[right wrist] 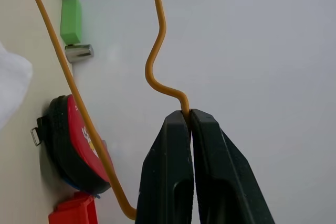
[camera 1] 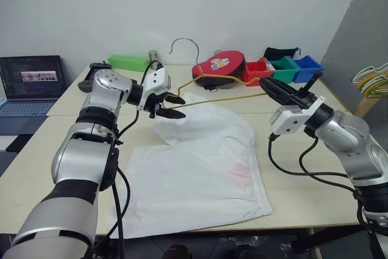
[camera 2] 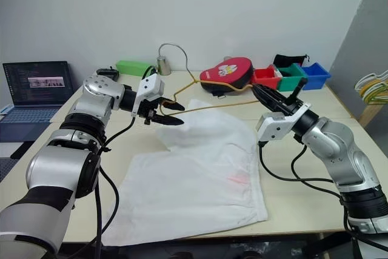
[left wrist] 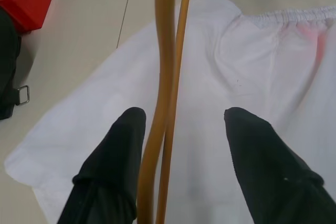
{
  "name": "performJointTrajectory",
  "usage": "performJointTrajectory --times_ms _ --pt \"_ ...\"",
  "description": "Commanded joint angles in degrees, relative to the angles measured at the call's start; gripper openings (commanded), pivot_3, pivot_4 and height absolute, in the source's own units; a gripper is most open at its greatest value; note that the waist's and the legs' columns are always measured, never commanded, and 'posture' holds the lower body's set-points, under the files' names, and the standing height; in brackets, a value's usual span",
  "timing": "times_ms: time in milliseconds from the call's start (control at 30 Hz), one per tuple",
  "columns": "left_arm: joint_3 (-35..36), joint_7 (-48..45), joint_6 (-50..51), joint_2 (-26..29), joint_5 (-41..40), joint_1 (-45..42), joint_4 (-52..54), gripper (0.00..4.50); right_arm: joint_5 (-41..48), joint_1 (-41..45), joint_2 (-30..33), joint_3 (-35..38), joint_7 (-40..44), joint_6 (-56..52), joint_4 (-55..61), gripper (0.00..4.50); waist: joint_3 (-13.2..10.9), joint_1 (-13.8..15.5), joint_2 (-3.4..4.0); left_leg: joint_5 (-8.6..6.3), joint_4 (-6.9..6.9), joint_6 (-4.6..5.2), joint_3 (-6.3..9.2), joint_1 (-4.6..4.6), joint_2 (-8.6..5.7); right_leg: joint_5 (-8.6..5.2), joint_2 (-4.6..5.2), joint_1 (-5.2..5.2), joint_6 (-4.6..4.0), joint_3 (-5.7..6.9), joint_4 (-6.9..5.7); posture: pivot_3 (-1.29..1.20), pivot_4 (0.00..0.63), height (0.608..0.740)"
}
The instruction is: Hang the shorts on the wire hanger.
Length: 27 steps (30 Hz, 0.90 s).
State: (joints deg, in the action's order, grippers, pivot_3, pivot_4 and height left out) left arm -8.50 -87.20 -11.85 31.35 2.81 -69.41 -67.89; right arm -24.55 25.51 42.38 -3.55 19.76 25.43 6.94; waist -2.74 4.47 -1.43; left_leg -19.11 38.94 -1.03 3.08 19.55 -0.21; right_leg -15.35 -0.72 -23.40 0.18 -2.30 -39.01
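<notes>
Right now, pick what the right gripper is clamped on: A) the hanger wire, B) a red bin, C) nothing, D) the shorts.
A: the right gripper has its fingers shut on the hanger wire, held up off the table, while the shorts lie below.

the light is even and soft, bright enough, with no strong glare. the shorts [camera 1: 200, 168] look a little washed out. shadows on the table [camera 1: 303, 180] are weak. in the left wrist view the near black fingers [left wrist: 113, 166] look soft.
</notes>
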Motion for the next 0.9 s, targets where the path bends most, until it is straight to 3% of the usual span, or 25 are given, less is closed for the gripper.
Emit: performJointTrajectory --times_ms 33,267,633,733,900 --pt "0.69 -0.26 0.01 -0.08 -0.21 -0.31 1.42 1.66 -0.3 1.08 0.53 2.04 -1.24 0.96 0.38 0.0 0.0 -0.01 0.0 0.0 0.0 0.0 0.0 0.0 0.0 0.0 0.0 0.0 0.0 0.0 0.0 0.18 0.0 0.74" --pt "0.77 -0.46 0.06 -0.31 -0.46 0.08 2.14 0.05 -0.37 0.71 0.45 1.98 -0.78 1.22 0.17 0.0 0.0 -0.06 0.0 0.0 0.0 0.0 0.0 -0.03 0.0 0.0 0.0 0.0 -0.01 -0.01 -0.03 0.16 0.0 0.74" --pt "0.38 2.14 -0.85 -1.71 0.23 0.96 3.49 0.02 -0.57 -0.71 0.5 1.69 0.69 -1.29 0.15 0.0 0.03 -0.08 -0.03 0.0 0.02 0.0 -0.03 -0.05 0.0 0.01 0.01 0.01 -0.01 -0.03 -0.06 0.15 0.0 0.74" --pt "0.29 2.05 -1.15 -2.02 0.37 1.21 4.06 0.0 1.12 -1.32 0.79 1.4 3.07 -2.86 0.41 0.67 0.04 -0.09 -0.04 0.0 0.02 0.0 -0.04 -0.06 0.0 0.01 0.01 0.01 -0.01 -0.04 -0.07 0.15 0.0 0.74" --pt "-0.1 6.61 -3.18 -2.08 2.12 1.64 3.67 0.0 2.89 -2.78 1.78 1.87 6.75 -5.68 0.78 2.2 0.04 -0.12 -0.04 0.0 0.03 0.0 -0.05 -0.08 0.0 0.02 0.02 0.02 -0.01 -0.05 -0.08 0.15 0.0 0.74"
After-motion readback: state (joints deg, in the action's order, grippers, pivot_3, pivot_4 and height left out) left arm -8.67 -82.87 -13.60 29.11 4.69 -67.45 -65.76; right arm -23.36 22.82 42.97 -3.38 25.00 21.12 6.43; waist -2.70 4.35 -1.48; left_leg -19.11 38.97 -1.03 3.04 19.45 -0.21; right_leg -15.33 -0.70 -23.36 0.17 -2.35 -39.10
